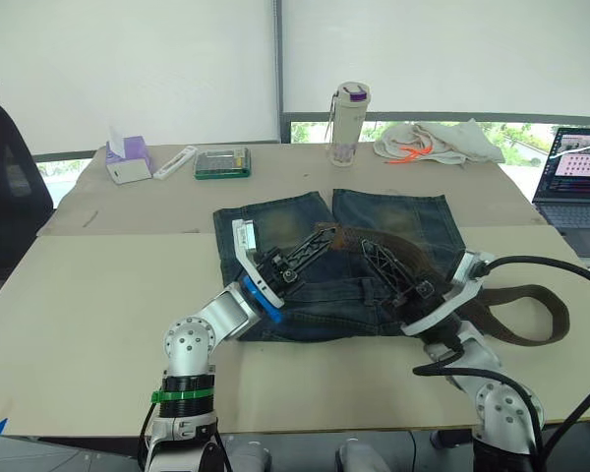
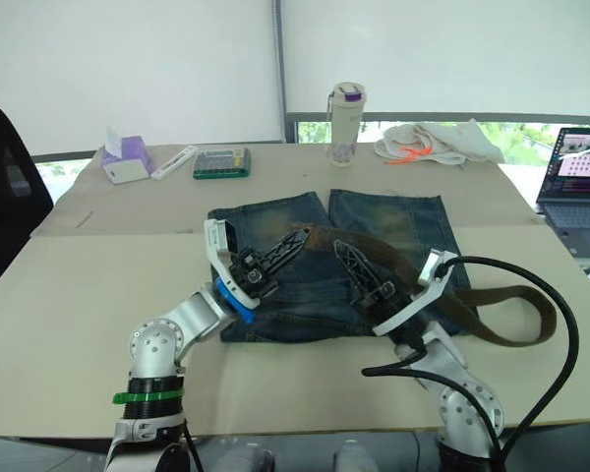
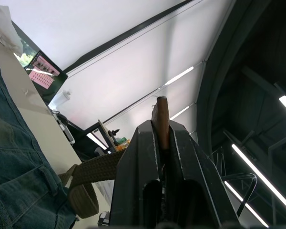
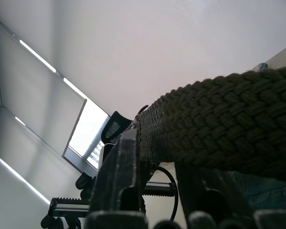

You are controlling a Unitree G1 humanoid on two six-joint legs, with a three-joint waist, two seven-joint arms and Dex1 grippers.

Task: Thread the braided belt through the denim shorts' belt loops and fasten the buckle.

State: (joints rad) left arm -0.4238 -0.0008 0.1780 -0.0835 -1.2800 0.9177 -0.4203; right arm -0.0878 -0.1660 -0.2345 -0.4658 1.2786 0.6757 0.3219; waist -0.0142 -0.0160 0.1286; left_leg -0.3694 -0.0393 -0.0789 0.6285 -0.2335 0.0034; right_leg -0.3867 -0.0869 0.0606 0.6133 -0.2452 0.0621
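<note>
Braided belt [image 1: 516,313]: dark brown, draped over the denim shorts [image 1: 339,264] at mid-table; slack loop trails toward the right edge.
Left gripper [image 1: 318,242]: reaches in from the near edge, angled up over the shorts; fingers clenched on the belt's brown tip.
Right gripper [image 1: 372,250]: angled up over the shorts' right half; fingers closing on the braided strap.
Surroundings: bottle [image 1: 349,123], white cloth [image 1: 435,142], tissue box [image 1: 126,158] along the far edge; laptop [image 1: 575,187] beyond the right edge.
</note>
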